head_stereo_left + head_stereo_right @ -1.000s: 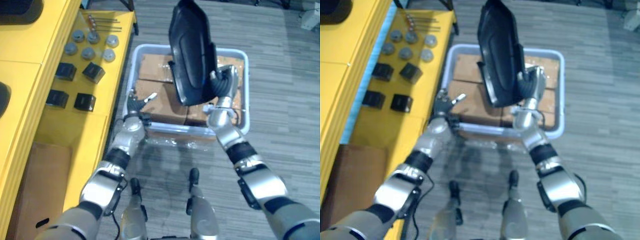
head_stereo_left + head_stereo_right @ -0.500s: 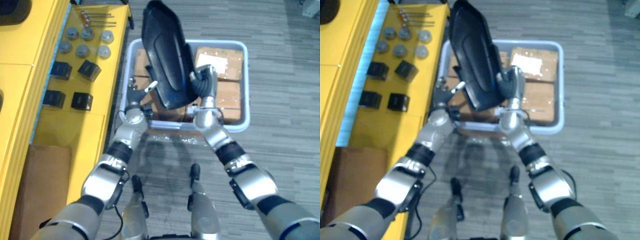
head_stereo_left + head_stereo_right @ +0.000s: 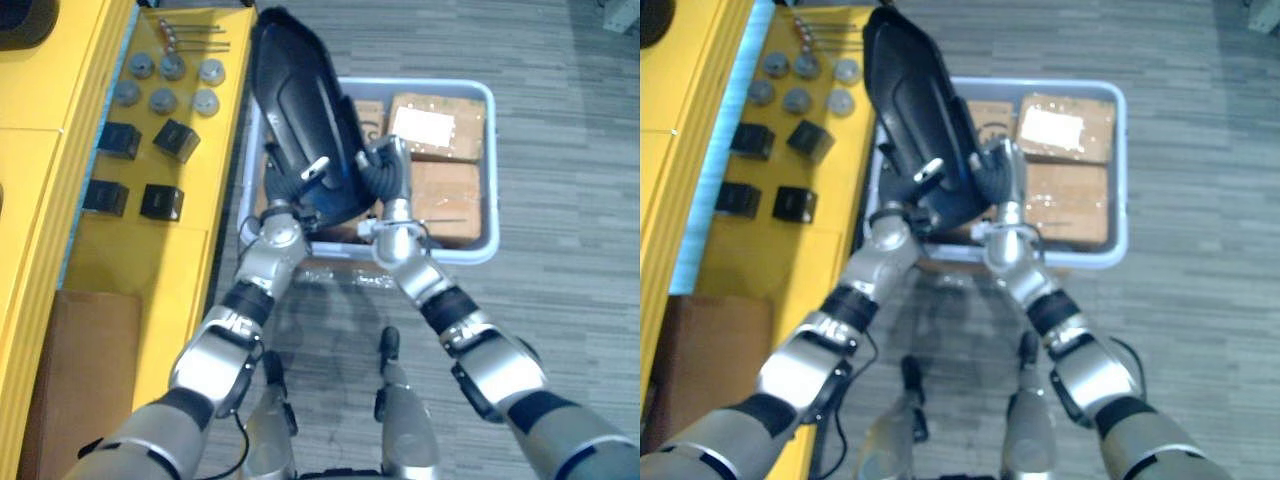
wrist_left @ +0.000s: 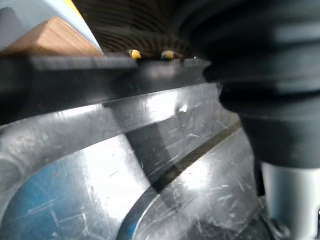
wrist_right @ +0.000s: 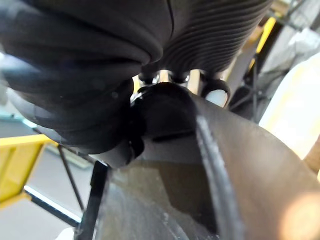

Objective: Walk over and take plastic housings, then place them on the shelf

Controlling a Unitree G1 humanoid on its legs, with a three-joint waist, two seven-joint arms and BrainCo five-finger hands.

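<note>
The black plastic housing [image 3: 300, 110] is standing tilted in the upper middle of the frame, its top leaning toward the upper left. It is hanging over the left rim of the grey bin [image 3: 470, 252] and reaching the edge of the yellow shelf [image 3: 60, 110]. A second ago it was sitting further right, over the middle of the bin. It is now uncovering the cardboard boxes [image 3: 440, 190] in the bin's right half.

The right hand [image 3: 386, 168] is clamping the housing's right edge, its fingers curling over the rim in the right wrist view, as it was doing before. The left hand [image 3: 305, 185] was hanging open and apart from the housing by the bin's left rim a second ago. It is now lying against the housing's lower part, though whether it is gripping cannot be told.

On the shelf at the upper left, the black cubes [image 3: 162, 200] and grey discs [image 3: 165, 98] are lying where they were.
</note>
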